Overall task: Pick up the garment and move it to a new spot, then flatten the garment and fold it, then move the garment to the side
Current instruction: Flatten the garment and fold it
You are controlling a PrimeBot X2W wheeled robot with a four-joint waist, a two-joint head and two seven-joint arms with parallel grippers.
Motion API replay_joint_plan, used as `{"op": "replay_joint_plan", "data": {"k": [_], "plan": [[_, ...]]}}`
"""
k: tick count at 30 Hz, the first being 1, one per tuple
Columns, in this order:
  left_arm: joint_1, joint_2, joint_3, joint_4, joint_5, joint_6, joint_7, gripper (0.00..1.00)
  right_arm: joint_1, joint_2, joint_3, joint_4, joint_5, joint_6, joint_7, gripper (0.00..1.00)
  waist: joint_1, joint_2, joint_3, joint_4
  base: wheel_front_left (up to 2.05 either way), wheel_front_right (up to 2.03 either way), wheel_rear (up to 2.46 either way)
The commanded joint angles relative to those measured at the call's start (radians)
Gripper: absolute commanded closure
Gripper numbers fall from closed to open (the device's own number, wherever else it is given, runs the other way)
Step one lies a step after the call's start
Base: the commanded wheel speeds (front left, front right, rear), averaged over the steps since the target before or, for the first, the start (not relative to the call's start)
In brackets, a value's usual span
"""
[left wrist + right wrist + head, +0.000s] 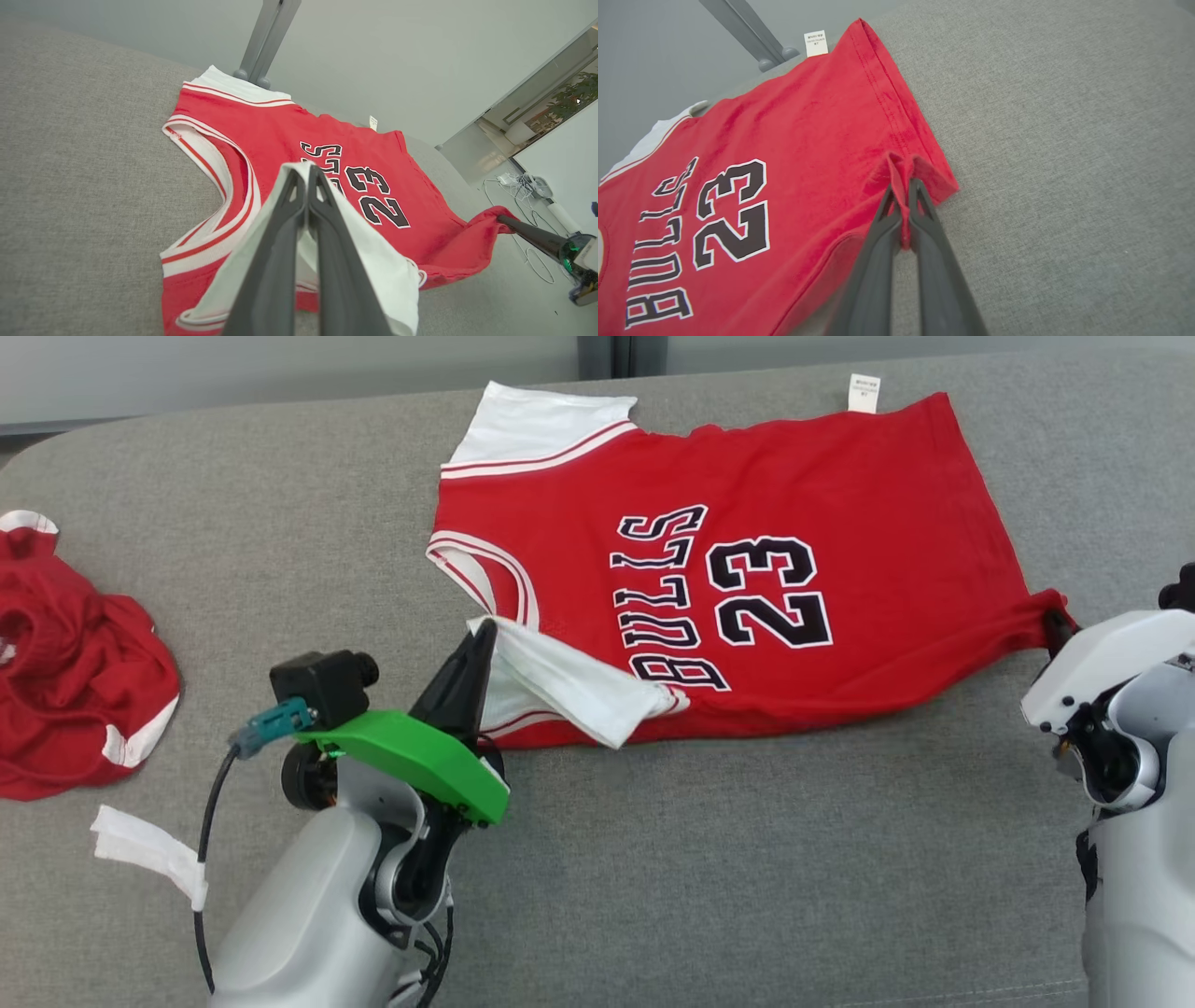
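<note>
- Now, far left: a crumpled red garment [75, 653] lies in a heap on the grey cushion [280, 523], well apart from the action and, by my reading, no part of it.
- Left gripper [478, 639] next: jaws clenched on the white sleeve [560, 686] at the near shoulder. The cloth is raised off the cushion and drapes over the fingers [275, 261] in the left wrist view.
- Centre, the jersey [840, 504] itself: spread flat with the lettering up, collar to the left, hem to the right. Its label [864, 392] pokes out past the far edge.
- Right side, right gripper [1057, 621]: jaws pinched tight on the near hem corner [924, 172], with a small red ridge of cloth bunched between them.
- My call: flattening looks done and the fold is in hand, both near corners gripped.
- Next move, as I judge it: lift both corners together and carry them in to about the jersey's middle, level and in step, so the near side strip lands over part of the lettering.
- Let one side lead and the fold goes crooked; tug too hard and the whole jersey slides.
</note>
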Motion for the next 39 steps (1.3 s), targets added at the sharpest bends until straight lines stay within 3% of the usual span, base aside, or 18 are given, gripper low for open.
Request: {"op": "replay_joint_plan", "data": {"k": [1,23,24,25,26,27,34,39], "plan": [[-0.037,-0.006,0.008,0.021,0.007,-0.008,-0.012,1.00,-0.030,0.001,-0.004,0.020,-0.002,-0.001,-0.009,1.00,0.0000,-0.0001,0.028,-0.005,0.00,0.00,0.00],[-0.289,-0.050,0.003,0.259,0.059,-0.058,-0.109,1.00,-0.276,0.005,-0.069,0.358,-0.037,-0.001,-0.221,0.98,0.0000,-0.0001,0.108,0.004,0.00,0.00,0.00],[-0.294,-0.051,0.001,0.267,0.061,-0.059,-0.110,1.00,-0.279,0.005,-0.073,0.365,-0.038,-0.001,-0.232,0.36,0.0000,-0.0001,0.108,0.004,0.00,0.00,0.00],[-0.297,-0.053,-0.002,0.279,0.061,-0.061,-0.112,1.00,-0.283,0.005,-0.078,0.375,-0.043,-0.001,-0.247,0.00,0.0000,-0.0001,0.108,0.003,0.00,0.00,0.00],[-0.300,-0.055,-0.004,0.288,0.063,-0.062,-0.114,0.60,-0.285,0.005,-0.077,0.381,-0.055,-0.001,-0.258,0.00,0.0000,-0.0001,0.107,0.003,0.00,0.00,0.00],[-0.303,-0.057,-0.007,0.298,0.066,-0.062,-0.117,0.00,-0.290,0.005,-0.075,0.389,-0.056,-0.001,-0.271,0.00,0.0000,-0.0001,0.106,0.003,0.00,0.00,0.00],[-0.274,-0.049,-0.021,0.354,0.104,-0.047,-0.169,0.00,-0.281,0.000,-0.042,0.394,-0.059,-0.001,-0.318,0.00,0.0000,-0.0001,0.073,0.001,0.00,0.00,0.00],[-0.193,-0.015,-0.045,0.361,0.154,-0.008,-0.189,0.00,-0.211,-0.050,-0.010,0.364,-0.110,-0.001,-0.263,0.00,0.0000,-0.0001,0.044,0.004,0.00,0.00,0.00]]}}
